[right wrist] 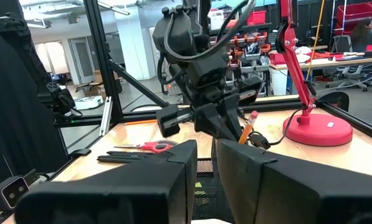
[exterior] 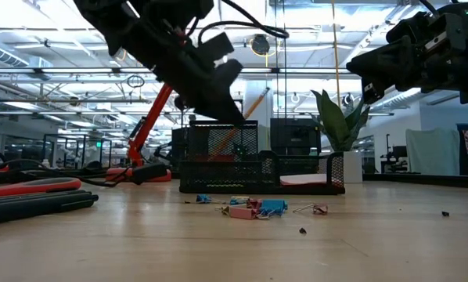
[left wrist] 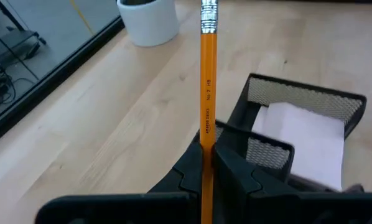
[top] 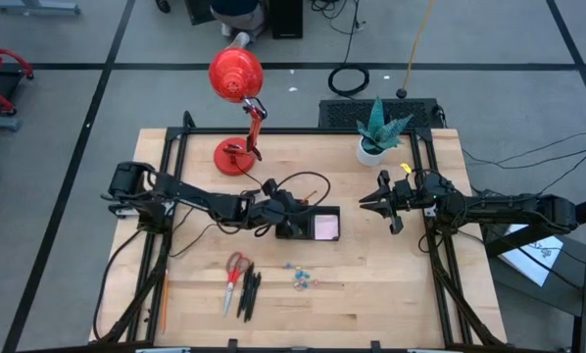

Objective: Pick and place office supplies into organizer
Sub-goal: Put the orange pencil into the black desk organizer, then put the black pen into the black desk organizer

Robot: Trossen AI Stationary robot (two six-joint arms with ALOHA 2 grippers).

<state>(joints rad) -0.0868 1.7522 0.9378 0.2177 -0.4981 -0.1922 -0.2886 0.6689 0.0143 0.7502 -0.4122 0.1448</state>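
An orange pencil [left wrist: 207, 81] with a pink eraser is held in my left gripper [left wrist: 206, 152], which is shut on it right above the black mesh organizer [top: 295, 233]. A pale sticky-note pad [left wrist: 307, 140] lies in the organizer's low compartment. Red-handled scissors [top: 236, 273], black pens [top: 249, 294] and small coloured clips [top: 301, 278] lie on the table nearer the front edge. A second orange pencil [top: 163, 299] lies at the front left. My right gripper [top: 369, 204] hovers to the right of the organizer, its fingers a narrow gap apart with nothing between them. My left gripper pinches the pencil's shaft [left wrist: 206, 140] between its two fingers. The fingers slant down from the table's left. The pencil is tilted with its eraser end [exterior: 262, 94] up, and its lower part [exterior: 228, 141] shows through the mesh of the organizer's tall compartment. The lower tip is hidden.
A red desk lamp [top: 236, 98] stands at the back left, with its base [top: 232, 157] on the table. A white plant pot [top: 373, 149] stands at the back right. Bare wood lies in front of the organizer and to its right.
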